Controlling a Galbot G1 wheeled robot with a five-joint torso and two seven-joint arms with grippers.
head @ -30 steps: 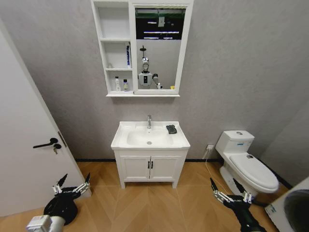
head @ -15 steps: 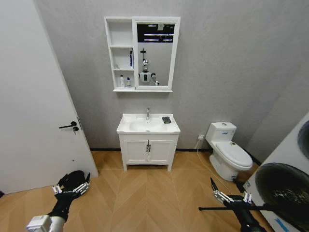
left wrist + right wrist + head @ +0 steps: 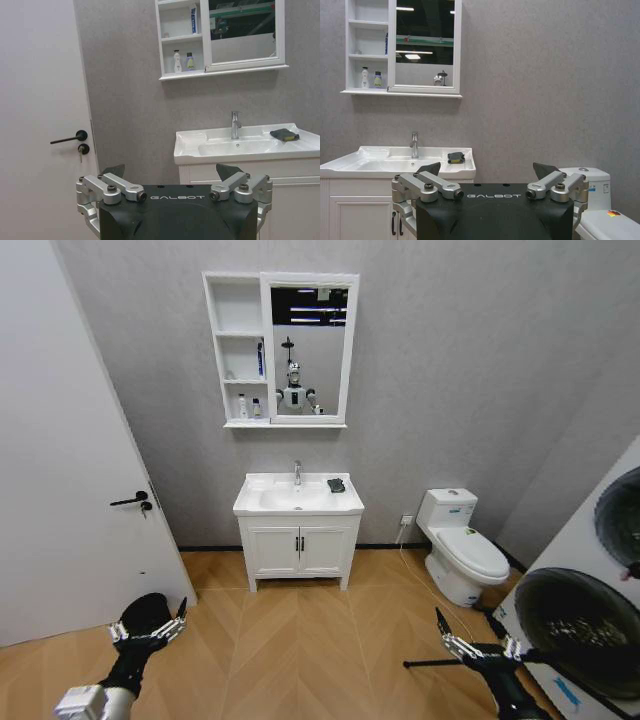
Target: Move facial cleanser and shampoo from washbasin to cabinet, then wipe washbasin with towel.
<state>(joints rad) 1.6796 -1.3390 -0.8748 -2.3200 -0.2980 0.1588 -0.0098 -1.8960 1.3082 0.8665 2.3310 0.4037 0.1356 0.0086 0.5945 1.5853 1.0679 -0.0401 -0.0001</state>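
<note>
The washbasin [image 3: 298, 498] carries only the towel [image 3: 336, 485] by the tap, two bottles [image 3: 182, 61] stand in the cabinet [image 3: 236, 350], so you see moving done, wiping left, while left gripper [image 3: 148, 627] and right gripper [image 3: 470, 633] hang spread, well apart from it.

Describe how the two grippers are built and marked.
The left gripper and right gripper match: a matte black body lettered GALBOT in pale capitals, silver metal linkage bars joined by dark round bolts, and dark triangular tips on the jaws. In the head view each sits on a black wrist; the left arm ends in a pale grey segment.
</note>
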